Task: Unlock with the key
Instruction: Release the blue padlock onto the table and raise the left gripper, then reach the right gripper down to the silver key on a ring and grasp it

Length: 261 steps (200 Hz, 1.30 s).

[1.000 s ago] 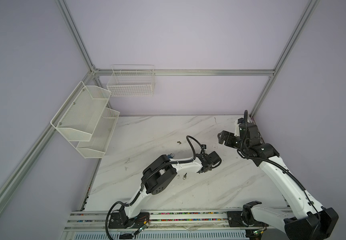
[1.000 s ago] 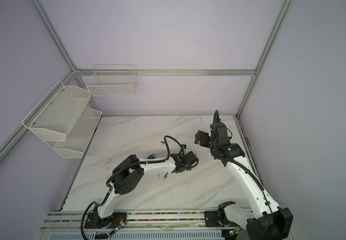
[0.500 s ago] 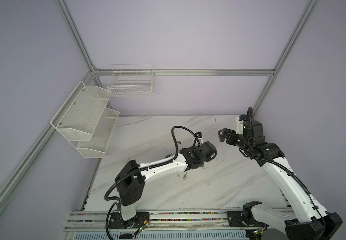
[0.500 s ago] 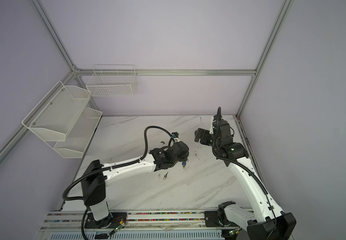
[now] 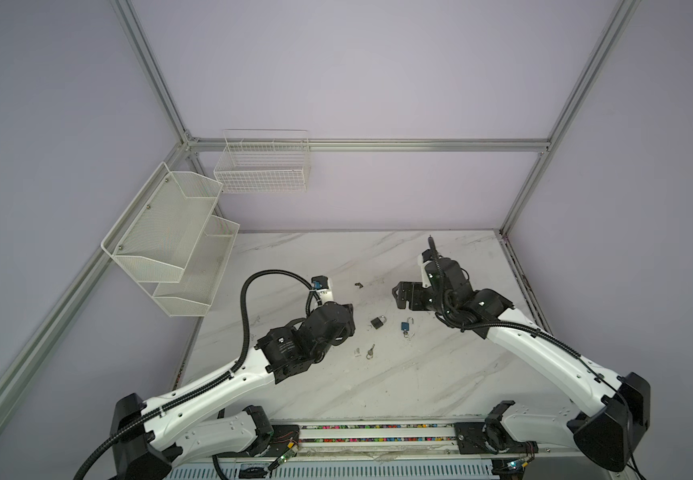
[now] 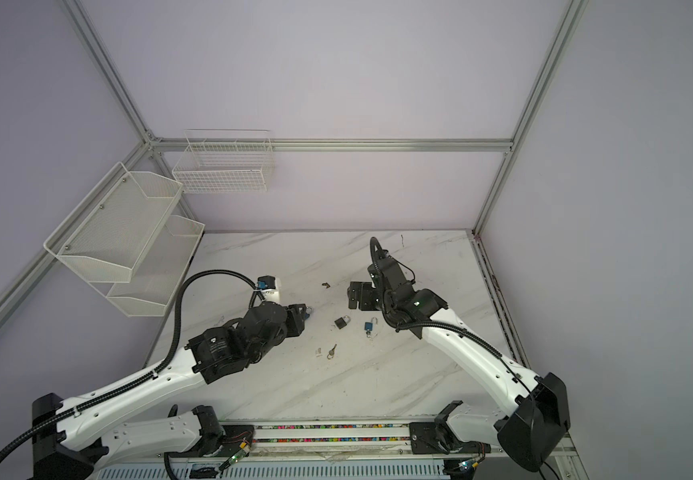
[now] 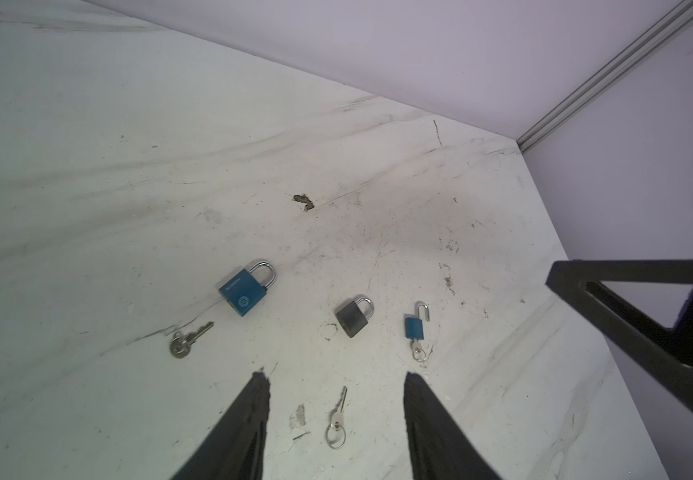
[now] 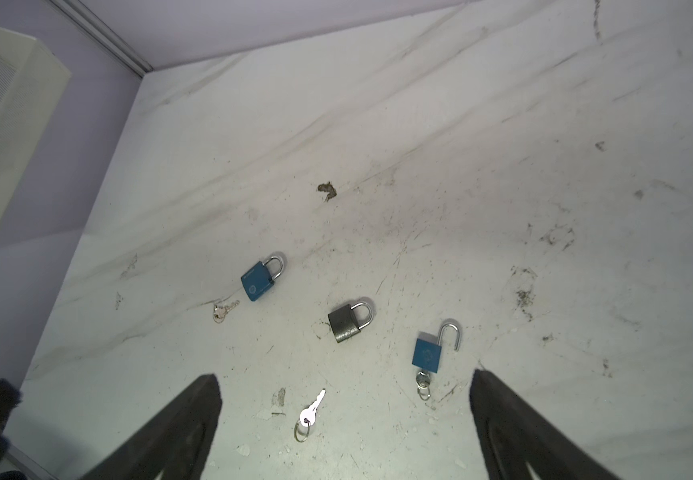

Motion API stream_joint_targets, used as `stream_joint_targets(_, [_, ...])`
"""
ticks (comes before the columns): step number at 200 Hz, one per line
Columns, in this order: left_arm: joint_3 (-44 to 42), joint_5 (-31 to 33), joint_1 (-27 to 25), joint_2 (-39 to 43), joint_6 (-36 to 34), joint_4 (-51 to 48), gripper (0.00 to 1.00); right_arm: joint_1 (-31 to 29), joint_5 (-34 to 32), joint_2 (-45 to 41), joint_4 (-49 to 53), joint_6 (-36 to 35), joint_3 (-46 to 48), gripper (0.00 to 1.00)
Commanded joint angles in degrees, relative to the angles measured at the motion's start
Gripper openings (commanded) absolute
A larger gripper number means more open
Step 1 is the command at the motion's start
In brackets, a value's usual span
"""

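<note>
The white two-tier mesh shelf (image 5: 170, 232) and the white wire basket (image 5: 261, 166) hang on the walls, well apart from the work. Every lock and key lies on the white marble table (image 5: 419, 386).

The loose silver key on a ring (image 7: 338, 415) lies near the shut grey padlock (image 7: 353, 316). Beside that lock is the small blue padlock (image 7: 414, 327), its shackle open and a key in its base.

Both wrist views show a large blue padlock (image 7: 247, 289) with a second small key (image 7: 187, 338) just beside it. In both top views my left arm (image 5: 320, 328) hides nearly all of that lock.

My left gripper (image 7: 335, 376) is released. Its jaws stand apart above the ringed key and hold nothing, and the arm stretches high from the near edge. My right gripper (image 8: 343, 376) gapes wide above the table, facing the locks.
</note>
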State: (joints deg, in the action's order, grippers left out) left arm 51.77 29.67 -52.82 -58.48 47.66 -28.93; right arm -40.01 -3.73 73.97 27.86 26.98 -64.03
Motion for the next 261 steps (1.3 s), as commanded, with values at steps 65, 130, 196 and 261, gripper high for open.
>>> stream_joint_targets(65, [-12.45, -7.83, 5.96, 11.61, -3.26, -1.01, 0.55, -20.98, -11.16, 11.18, -7.82, 22.29, 7.67, 0.9])
stream_joint_targets(130, [-14.25, -9.35, 6.93, 12.0, -2.59, 0.32, 0.55, -24.39, -11.37, 19.01, -11.79, 33.2, 8.91, 0.76])
stream_joint_targets(196, [-14.99, -11.63, 7.25, 10.19, -2.02, 2.73, 0.55, -24.59, -8.26, 18.48, -17.81, 39.75, 15.14, 0.55])
stream_joint_targets(261, [-14.96, -12.48, 7.55, 9.04, -1.96, 4.28, 0.55, -24.59, -5.96, 20.4, -21.44, 40.34, 16.36, 0.4])
